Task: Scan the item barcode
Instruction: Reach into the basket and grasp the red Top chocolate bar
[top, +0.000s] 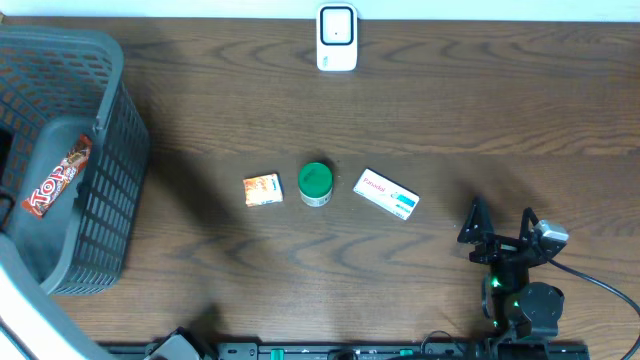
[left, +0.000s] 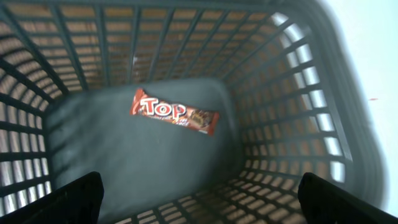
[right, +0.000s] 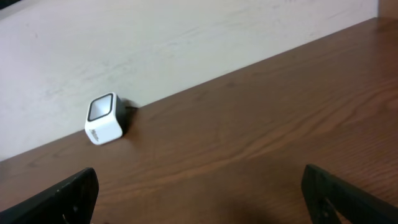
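Note:
A white barcode scanner (top: 337, 38) stands at the table's far edge and shows in the right wrist view (right: 104, 118) against the wall. Three items lie in a row mid-table: a small orange box (top: 263, 189), a green-lidded jar (top: 315, 184) and a white-and-blue box (top: 386, 194). A red Top candy bar (top: 58, 177) lies on the floor of the grey basket (top: 118, 150). My left gripper (left: 200, 199) hangs open above that bar (left: 174, 112), holding nothing. My right gripper (top: 500, 215) is open near the front right, empty (right: 199, 193), well right of the items.
The basket's lattice walls (left: 280, 124) rise all round the left gripper's view. A black cable (top: 600, 285) runs from the right arm toward the right edge. Bare wooden table (top: 450, 110) lies between the items and the scanner.

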